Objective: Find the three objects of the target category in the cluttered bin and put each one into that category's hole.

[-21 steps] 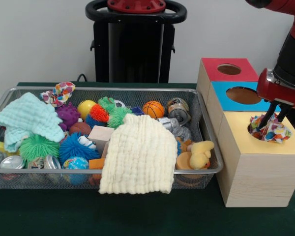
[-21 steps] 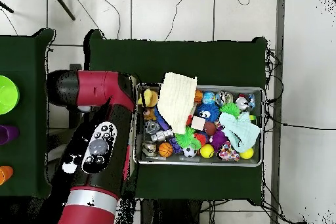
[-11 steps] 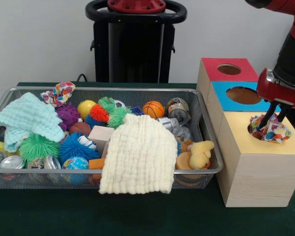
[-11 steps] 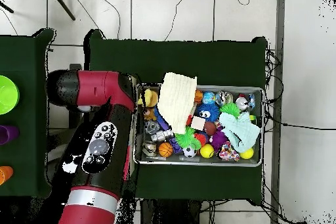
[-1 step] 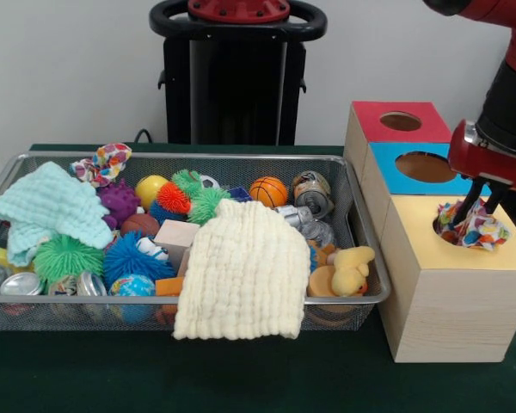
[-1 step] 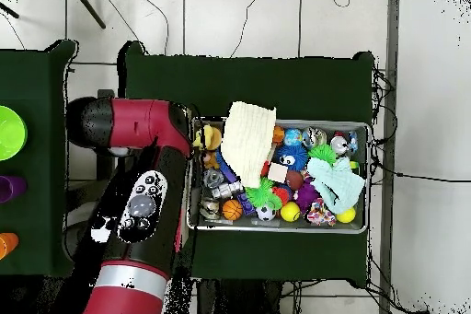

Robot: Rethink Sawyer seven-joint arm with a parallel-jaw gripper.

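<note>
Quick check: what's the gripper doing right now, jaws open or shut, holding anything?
Gripper: jaws down in the colourful cloth at the yellow box's hole; open or shut, and so whether it holds the cloth, cannot be told.

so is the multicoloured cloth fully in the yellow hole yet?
No. The multicoloured patterned cloth bunches above the yellow-topped wooden box.

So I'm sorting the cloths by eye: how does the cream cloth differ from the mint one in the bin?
The cream cloth is pale yellow and hangs over the bin's front rim; the mint cloth is light green and lies inside, at the picture's left end. The cream cloth is spread flat and looks larger; the mint cloth is bunched and folded. Both share a waffle-like weave and cover toys beneath.
</note>
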